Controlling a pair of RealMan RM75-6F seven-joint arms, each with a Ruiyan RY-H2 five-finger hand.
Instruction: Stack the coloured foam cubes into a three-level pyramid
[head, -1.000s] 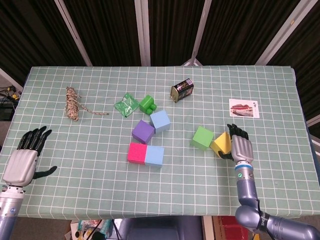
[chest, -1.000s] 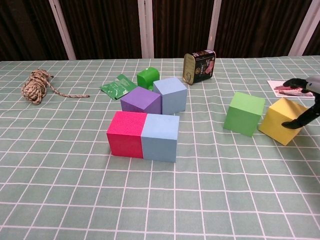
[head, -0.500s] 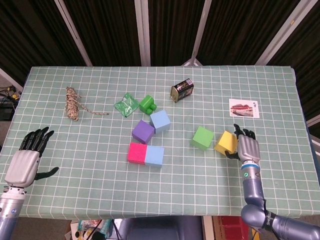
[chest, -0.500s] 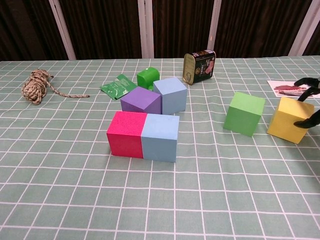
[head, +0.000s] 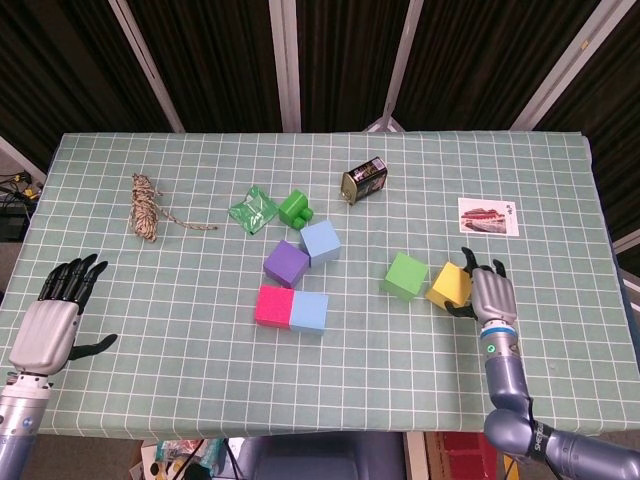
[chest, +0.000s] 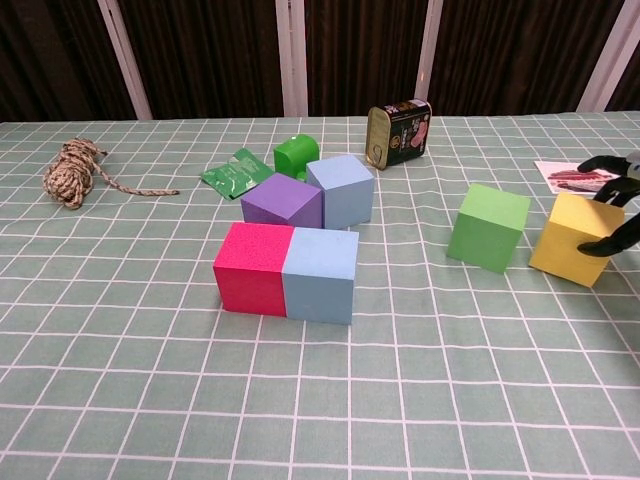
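Note:
A yellow cube (head: 447, 285) (chest: 576, 238) sits right of centre, and my right hand (head: 489, 293) (chest: 612, 205) grips it from the right side, fingers on its far edge and thumb at its near edge. Just left of it stands a green cube (head: 405, 275) (chest: 488, 227). A pink cube (head: 272, 306) (chest: 253, 268) and a light blue cube (head: 310, 312) (chest: 320, 274) touch side by side in the middle. Behind them stand a purple cube (head: 286, 264) (chest: 283, 201) and another light blue cube (head: 320, 242) (chest: 342, 189). My left hand (head: 50, 320) hovers open at the table's near left.
A coil of rope (head: 146, 207) (chest: 73, 170) lies far left. A green packet (head: 252, 210) (chest: 235, 171), a green plastic piece (head: 296, 207) (chest: 294, 155) and a tin can (head: 364, 180) (chest: 398, 130) lie behind the cubes. A picture card (head: 489, 216) (chest: 575, 177) lies far right.
My right hand shifted the yellow cube a little to the right and turned it, then nudged it back slightly left. The left hand stayed still.

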